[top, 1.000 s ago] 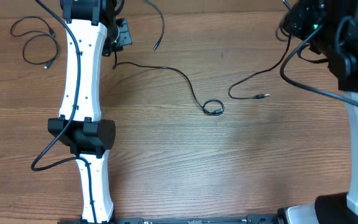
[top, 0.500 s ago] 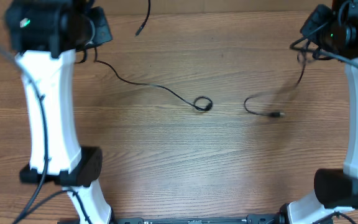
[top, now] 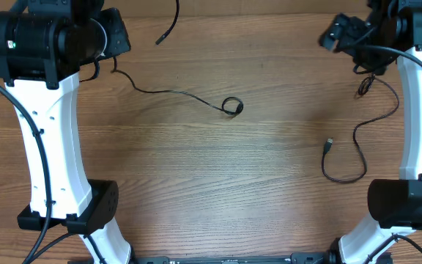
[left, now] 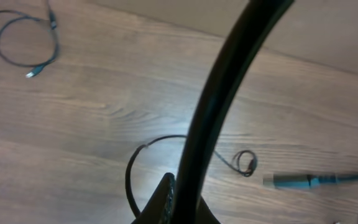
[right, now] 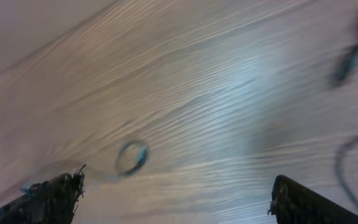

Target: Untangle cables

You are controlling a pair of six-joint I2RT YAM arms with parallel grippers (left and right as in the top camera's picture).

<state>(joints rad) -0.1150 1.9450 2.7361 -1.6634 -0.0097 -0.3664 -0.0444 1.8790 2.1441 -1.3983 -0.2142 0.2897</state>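
Lying loose near the open right tool (right: 176, 183), one black cable (top: 356, 134)

Robot lab bench, wood-grain table (top: 218, 191), two white arms (top: 53, 147)

Desk (top: 269, 191) was brown wood-grain all over, smooth, more satin than matt. It threw back a pale glare in both wrist views. The looped cable (top: 231, 106) and the other cable (top: 343, 180) looked like thin black rubbery stuff, pretty matt, and that second one ended in a tiny silvery, metal-looking plug (top: 329, 144). Arm shells (top: 46, 147) were white plastic, smooth with a slight gloss, and the joint housings (top: 97, 207) were duller black plastic. The thick lead (left: 229, 81) was black and smooth with a faint sheen. The right gripper (right: 176, 199) had matt black jaws, rough-looking at the edges.
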